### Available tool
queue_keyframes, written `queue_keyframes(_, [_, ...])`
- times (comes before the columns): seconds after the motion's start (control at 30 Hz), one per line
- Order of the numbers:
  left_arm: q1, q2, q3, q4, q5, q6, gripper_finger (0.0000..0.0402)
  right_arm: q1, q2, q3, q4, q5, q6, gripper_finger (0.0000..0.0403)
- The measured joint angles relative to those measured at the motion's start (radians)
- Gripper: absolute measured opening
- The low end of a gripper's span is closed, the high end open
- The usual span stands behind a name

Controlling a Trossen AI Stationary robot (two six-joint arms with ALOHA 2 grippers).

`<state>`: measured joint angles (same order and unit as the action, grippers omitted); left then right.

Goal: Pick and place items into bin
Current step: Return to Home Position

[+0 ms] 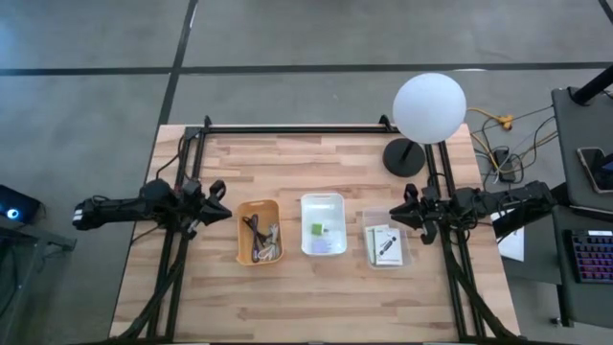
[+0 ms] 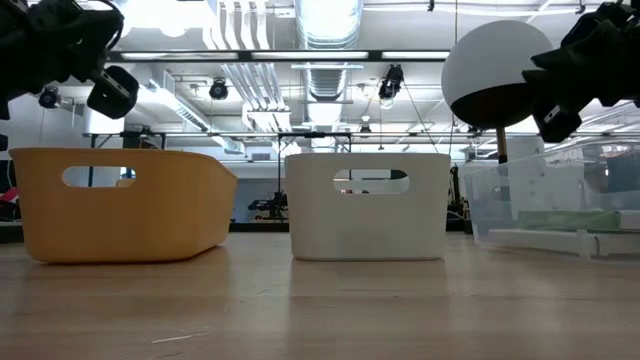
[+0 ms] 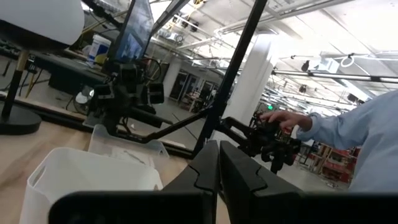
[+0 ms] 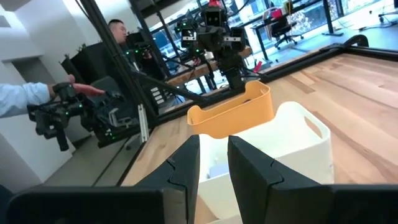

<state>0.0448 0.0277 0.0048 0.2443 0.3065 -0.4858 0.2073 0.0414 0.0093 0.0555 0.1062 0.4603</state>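
Sorting looks done, w/ white card in transparent bin, so L gripper, jaws closed & empty, and R gripper, jaws slightly apart & empty, hang at bench sides, clear of bins.

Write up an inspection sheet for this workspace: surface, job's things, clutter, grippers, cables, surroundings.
Surface: wooden table, three bins in a row, bare wood around them.
Job's things: orange bin holds dark and grey cables; white bin holds a green block; transparent bin holds white cards.
Clutter: globe lamp at the table's far right edge; nothing loose seen.
Grippers: left gripper shut, empty, raised beside the orange bin; right gripper open, empty, raised beside the transparent bin.
Cables: yellow cable off the table.
Surroundings: person's hand on another rig; keyboard.
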Motion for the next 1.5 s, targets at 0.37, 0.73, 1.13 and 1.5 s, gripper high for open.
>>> queue_keyframes(0.37, [0.0, 0.0, 0.0, 0.009, 0.0, 0.0, 0.0, 0.0, -0.002, 0.0, 0.0, -0.001, 0.0, 0.0073])
queue_keyframes(0.73, [0.001, 0.015, 0.0, 0.009, 0.0, 0.0, 0.0, 0.0, 0.0, 0.0, 0.001, -0.001, 0.0, 0.0073])
queue_keyframes(1.13, [0.001, 0.049, 0.0, 0.008, 0.0, 0.0, 0.0, 0.0, 0.001, 0.0, 0.001, -0.001, 0.0, 0.0073])
queue_keyframes(1.5, [0.001, 0.048, 0.0, 0.008, 0.0, 0.0, 0.0, 0.0, 0.001, 0.0, 0.001, -0.001, 0.0, 0.0073])
